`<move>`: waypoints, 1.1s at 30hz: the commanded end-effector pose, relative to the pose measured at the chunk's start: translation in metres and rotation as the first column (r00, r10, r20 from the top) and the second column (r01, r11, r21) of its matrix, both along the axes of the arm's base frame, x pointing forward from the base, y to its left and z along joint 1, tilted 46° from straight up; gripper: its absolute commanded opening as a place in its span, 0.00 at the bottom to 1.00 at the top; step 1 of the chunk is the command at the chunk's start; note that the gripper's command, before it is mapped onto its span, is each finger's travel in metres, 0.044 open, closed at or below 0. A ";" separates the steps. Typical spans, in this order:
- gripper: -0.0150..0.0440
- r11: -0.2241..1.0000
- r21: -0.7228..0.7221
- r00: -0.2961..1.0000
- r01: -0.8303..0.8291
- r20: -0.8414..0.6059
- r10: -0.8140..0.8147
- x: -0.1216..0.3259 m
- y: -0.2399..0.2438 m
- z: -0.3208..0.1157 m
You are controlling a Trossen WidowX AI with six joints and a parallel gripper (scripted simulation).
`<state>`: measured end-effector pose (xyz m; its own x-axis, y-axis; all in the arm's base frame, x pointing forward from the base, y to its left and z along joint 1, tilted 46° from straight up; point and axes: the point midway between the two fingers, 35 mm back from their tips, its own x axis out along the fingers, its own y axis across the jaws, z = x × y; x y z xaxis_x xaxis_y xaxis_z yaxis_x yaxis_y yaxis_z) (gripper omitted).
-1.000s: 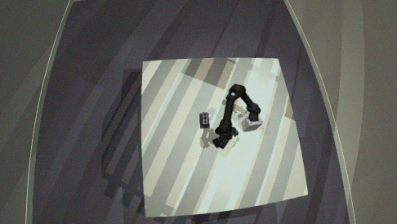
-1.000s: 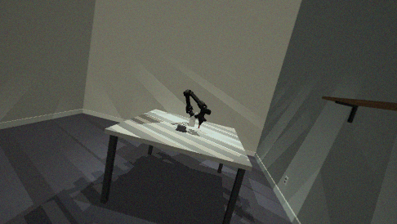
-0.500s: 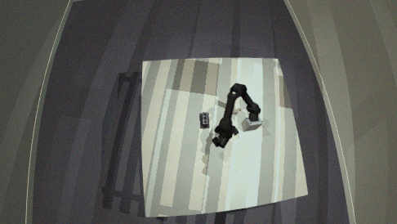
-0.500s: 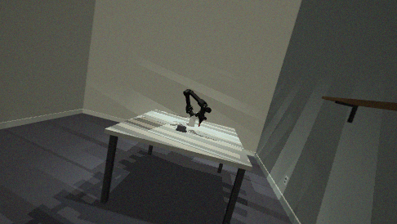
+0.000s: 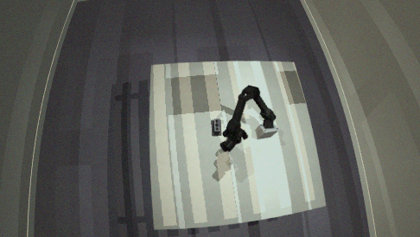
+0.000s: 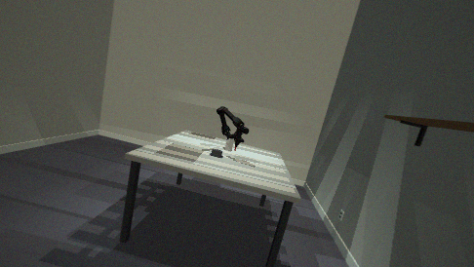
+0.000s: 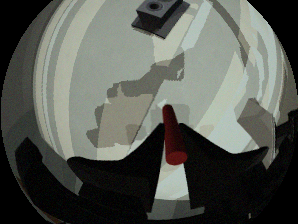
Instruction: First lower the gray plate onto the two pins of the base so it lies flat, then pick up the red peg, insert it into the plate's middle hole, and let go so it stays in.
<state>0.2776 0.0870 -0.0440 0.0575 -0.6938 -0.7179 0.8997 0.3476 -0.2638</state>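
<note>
The red peg [image 7: 175,145] [image 6: 235,148] is held between the fingertips of my gripper [image 7: 170,127] [image 5: 225,147], which is shut on it. The peg points lengthwise out past the fingertips and is above the table. The gray plate [image 5: 216,123] [image 7: 170,7] appears seated on the base [image 7: 148,29], with dark round openings along its top in the top view. One opening shows at the top of the wrist view, where the rest is cut off. The gripper is off to one side of the plate and base, not over them. Whether the plate lies fully flat is too small to tell.
The striped table [image 5: 186,208] [image 6: 161,163] carries the arm's pale mounting block [image 5: 266,131], right of the gripper in the top view. Arm shadows and light bands cross the tabletop. A brown wall shelf [image 6: 439,122] is far off to the right in the exterior view.
</note>
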 end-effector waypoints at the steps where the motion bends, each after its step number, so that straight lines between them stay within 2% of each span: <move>1: 0.25 1.000 0.005 1.000 -0.006 0.005 0.006 0.010 -0.005 0.010; 33: 0.25 1.000 0.005 1.000 -0.006 0.014 0.006 0.057 -0.057 0.069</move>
